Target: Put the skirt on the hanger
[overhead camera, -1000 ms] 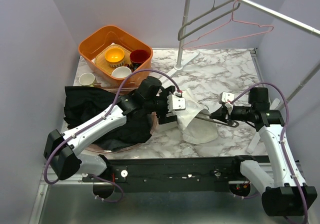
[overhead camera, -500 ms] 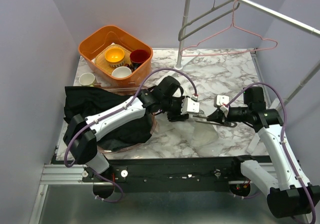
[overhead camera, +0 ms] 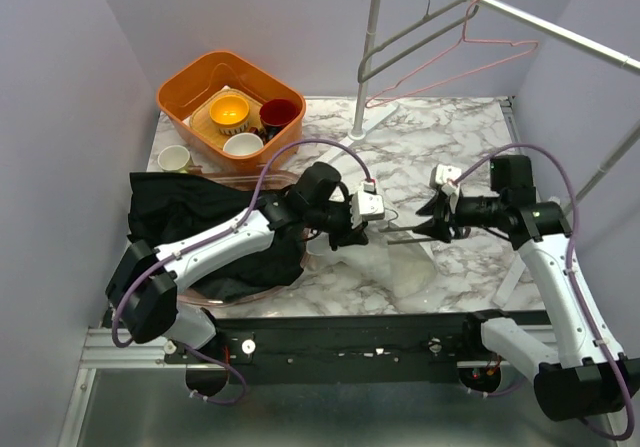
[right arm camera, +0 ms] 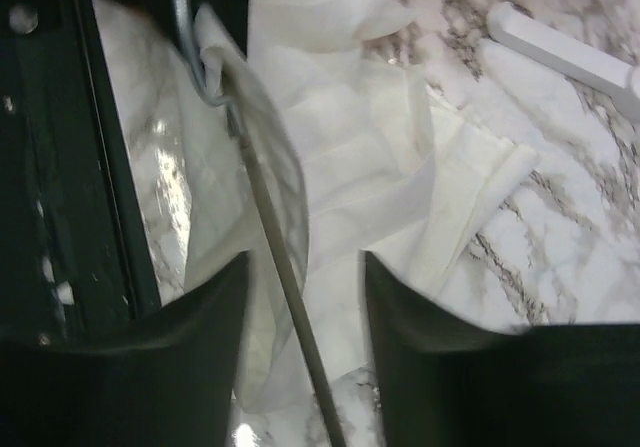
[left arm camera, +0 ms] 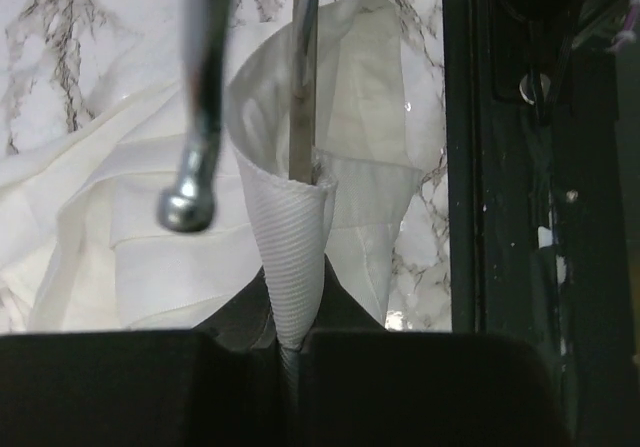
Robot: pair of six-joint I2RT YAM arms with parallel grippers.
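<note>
The white skirt (overhead camera: 398,263) lies crumpled on the marble table in front of both arms. My left gripper (overhead camera: 366,231) is shut on its ribbed waistband (left arm camera: 295,247), which rises out of the closed jaws (left arm camera: 285,342). The grey metal hanger (overhead camera: 405,235) lies across the skirt; its rod (left arm camera: 303,67) runs into the waistband fold and its rounded hook end (left arm camera: 190,202) hangs to the left. My right gripper (overhead camera: 430,229) stands open over the skirt (right arm camera: 360,137). The hanger's rod (right arm camera: 275,257) passes between its fingers (right arm camera: 200,337), closer to the left one.
A black garment (overhead camera: 190,217) lies heaped on the left. An orange basin (overhead camera: 180,82) with bowls and a white cup (overhead camera: 174,157) stand at the back left. The rack pole (overhead camera: 370,47) rises at the back, with a grey hanger (overhead camera: 400,42) and a pink hanger (overhead camera: 470,52) on its rail.
My left gripper has gone from wide open to shut on the skirt's waistband, after shifting right. My right gripper has opened off the hanger rod and risen slightly.
</note>
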